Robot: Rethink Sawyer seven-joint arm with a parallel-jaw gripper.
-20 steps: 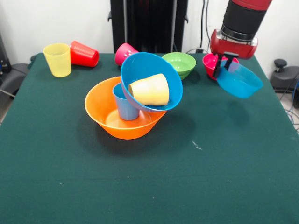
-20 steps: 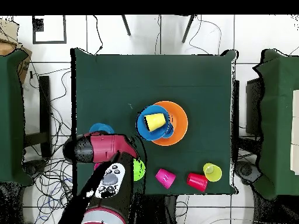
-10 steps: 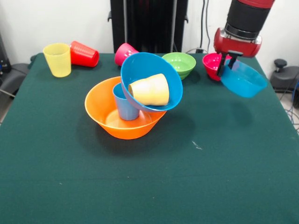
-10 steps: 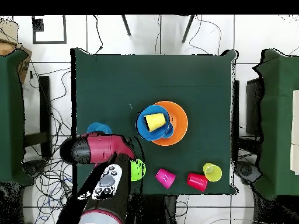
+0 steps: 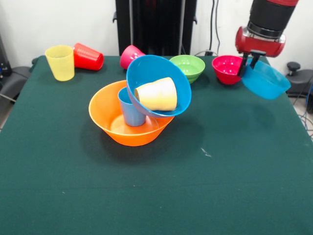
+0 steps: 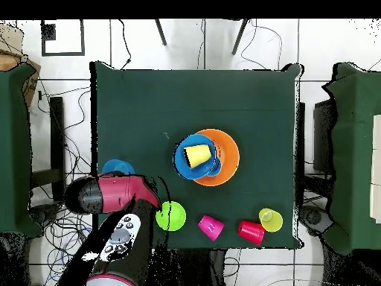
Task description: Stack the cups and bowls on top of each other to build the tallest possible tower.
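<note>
Green table [image 5: 234,186]; gripper [image 5: 248,60] seemingly clamps glossy, tilted small blue bowl [image 5: 265,81] aloft.

The pincer [image 5: 250,59] hangs raised (fingers clamped) at the table's edge.

Tbl front half [image 5: 195,196] free; tower [image 5: 142,110] centre, bowls/cups [image 5: 188,66] crowd far edge.

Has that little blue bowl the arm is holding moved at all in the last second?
Yes. In the front view the small blue bowl has moved right and slightly up, clearing the magenta bowl it partly hid.
</note>
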